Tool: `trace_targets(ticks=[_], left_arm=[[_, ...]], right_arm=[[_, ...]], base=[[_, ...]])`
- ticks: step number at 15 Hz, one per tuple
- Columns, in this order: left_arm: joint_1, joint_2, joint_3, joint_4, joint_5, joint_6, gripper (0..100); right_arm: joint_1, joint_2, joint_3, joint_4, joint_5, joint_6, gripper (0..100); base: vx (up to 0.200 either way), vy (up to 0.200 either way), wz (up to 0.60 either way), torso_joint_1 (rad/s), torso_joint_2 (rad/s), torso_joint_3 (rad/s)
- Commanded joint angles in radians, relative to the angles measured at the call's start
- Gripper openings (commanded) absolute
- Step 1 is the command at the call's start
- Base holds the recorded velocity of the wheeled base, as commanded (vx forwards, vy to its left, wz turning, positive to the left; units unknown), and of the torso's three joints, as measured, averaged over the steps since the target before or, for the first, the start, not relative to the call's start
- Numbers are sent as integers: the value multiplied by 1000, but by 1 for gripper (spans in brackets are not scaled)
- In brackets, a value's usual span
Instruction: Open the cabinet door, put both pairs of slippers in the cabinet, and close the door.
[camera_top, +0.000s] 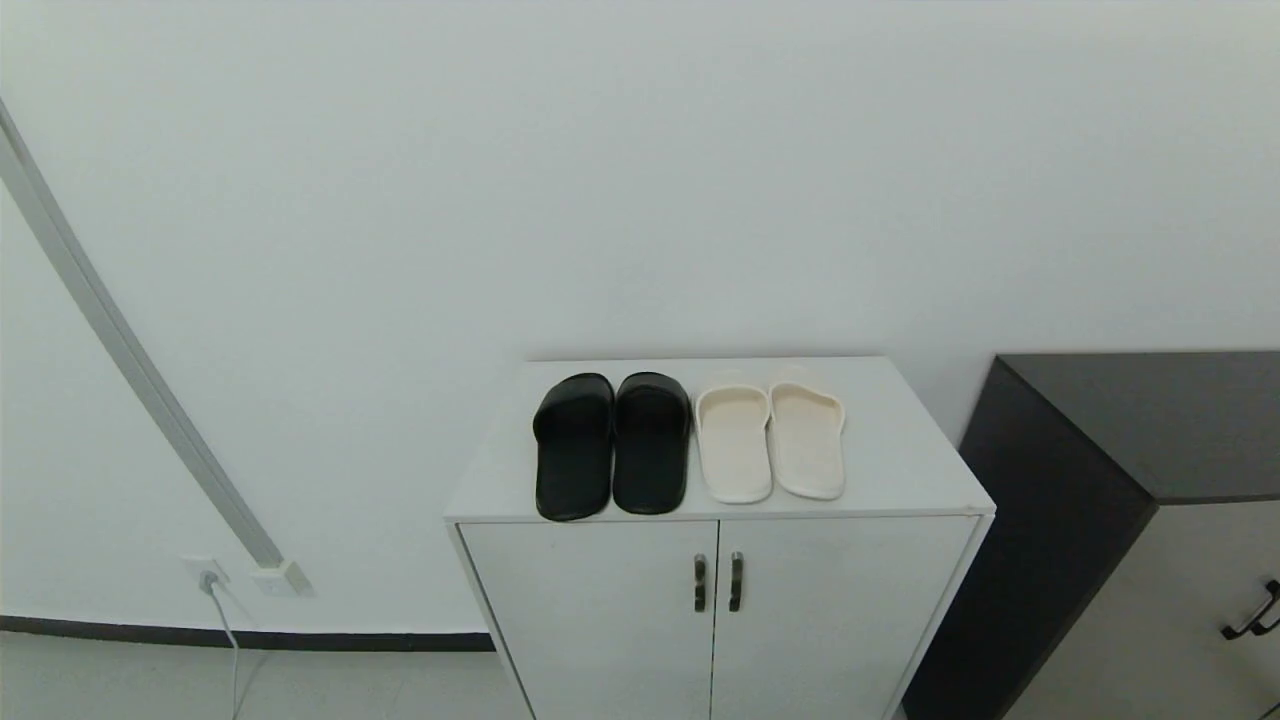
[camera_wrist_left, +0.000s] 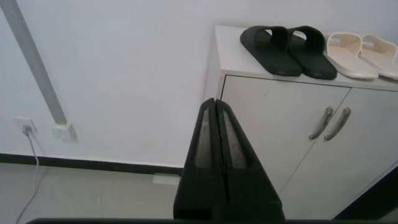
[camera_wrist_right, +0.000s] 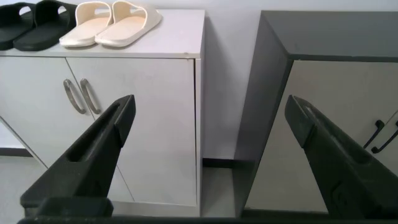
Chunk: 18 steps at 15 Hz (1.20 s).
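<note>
A white two-door cabinet (camera_top: 840, 620) stands against the wall, both doors shut, with two dark handles (camera_top: 717, 582) at the centre seam. On its top lie a black pair of slippers (camera_top: 612, 443) and a cream pair of slippers (camera_top: 769, 441) side by side. My left gripper (camera_wrist_left: 215, 106) is shut, its fingers pressed together, hanging in front of and left of the cabinet (camera_wrist_left: 273, 124), at about the level of the black slippers (camera_wrist_left: 288, 50). My right gripper (camera_wrist_right: 208, 124) is open with wide-spread fingers, held off the cabinet's right front corner (camera_wrist_right: 198, 57); the door handles (camera_wrist_right: 82, 96) and cream slippers (camera_wrist_right: 112, 22) lie beyond its finger.
A dark grey cabinet (camera_top: 1120, 500) stands close to the right of the white one, with a narrow gap (camera_wrist_right: 217, 168) between them. A wall socket with a plugged cable (camera_top: 210, 580) and a slanted cable duct (camera_top: 120, 340) are on the wall to the left. Floor lies in front.
</note>
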Motion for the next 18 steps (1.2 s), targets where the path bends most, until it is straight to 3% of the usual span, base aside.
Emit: trace_targets(ticks=[1, 3, 9, 16, 17, 18], left_arm=[[0, 1, 0, 0, 1, 0, 0], [0, 1, 0, 0, 1, -1, 0], [0, 0, 0, 0, 2, 0, 0], [0, 1, 0, 0, 1, 2, 0], [0, 1, 0, 0, 1, -3, 0], [0, 1, 0, 0, 1, -3, 0]], right_arm=[[0, 2, 0, 0, 0, 0, 100], [0, 2, 0, 0, -1, 0, 100], [0, 2, 0, 0, 0, 0, 100], [-2, 3, -9, -12, -37, 0, 100], [17, 120, -319, 51, -49, 114, 100], [20, 183, -420, 178, -34, 143, 100]], base=[[0, 0, 0, 0, 0, 0], [0, 0, 0, 0, 0, 0], [200, 0, 0, 2, -2, 3], [0, 0, 0, 0, 0, 0], [0, 0, 0, 0, 0, 0], [0, 0, 0, 0, 0, 0]])
